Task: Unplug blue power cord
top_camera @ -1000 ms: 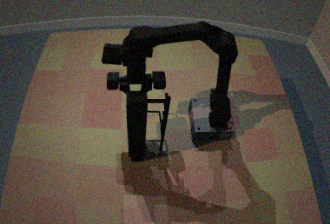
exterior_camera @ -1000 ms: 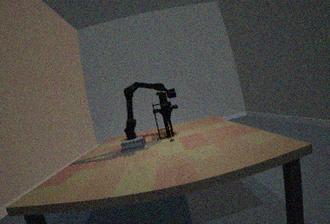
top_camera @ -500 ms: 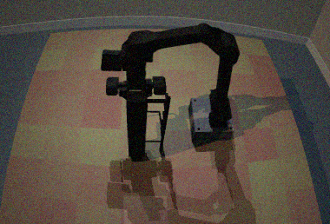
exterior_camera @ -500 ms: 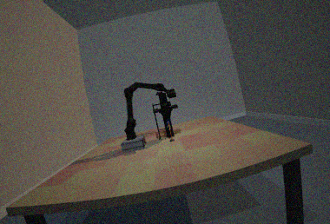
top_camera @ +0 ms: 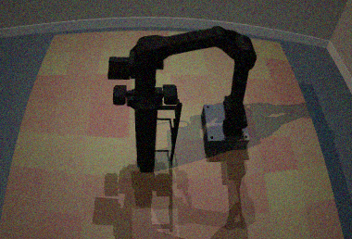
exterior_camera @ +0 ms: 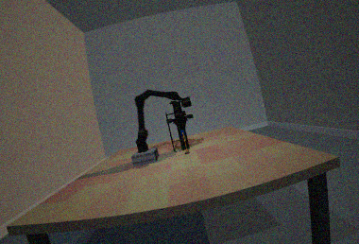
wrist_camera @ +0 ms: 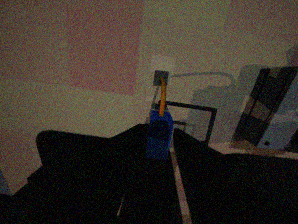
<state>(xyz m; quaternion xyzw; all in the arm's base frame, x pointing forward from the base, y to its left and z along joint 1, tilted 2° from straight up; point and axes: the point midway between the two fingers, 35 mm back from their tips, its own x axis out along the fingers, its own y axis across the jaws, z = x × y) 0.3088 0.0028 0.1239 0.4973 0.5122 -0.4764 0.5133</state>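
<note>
My gripper (top_camera: 145, 106) (exterior_camera: 180, 124) (wrist_camera: 158, 130) points down at the tall black upright body (top_camera: 145, 145). Its fingers are partly open; in the wrist view the fingertips stand on either side of a blue part (wrist_camera: 159, 142) with a dark round spot. I cannot tell whether the fingers touch it, or whether it is the plug or belongs to the strip. Blue also shows in the exterior view. An orange strand (wrist_camera: 163, 97) runs from the blue part to a small dark square (wrist_camera: 161, 77). Strip and cord are too dark to tell apart further.
A thin black frame (top_camera: 176, 132) (wrist_camera: 212, 125) stands beside the upright body. The arm's grey base box (top_camera: 214, 122) (exterior_camera: 145, 157) stands close by, on the same patterned table top (top_camera: 69, 150) (exterior_camera: 142, 186). Dark shadows lie across it.
</note>
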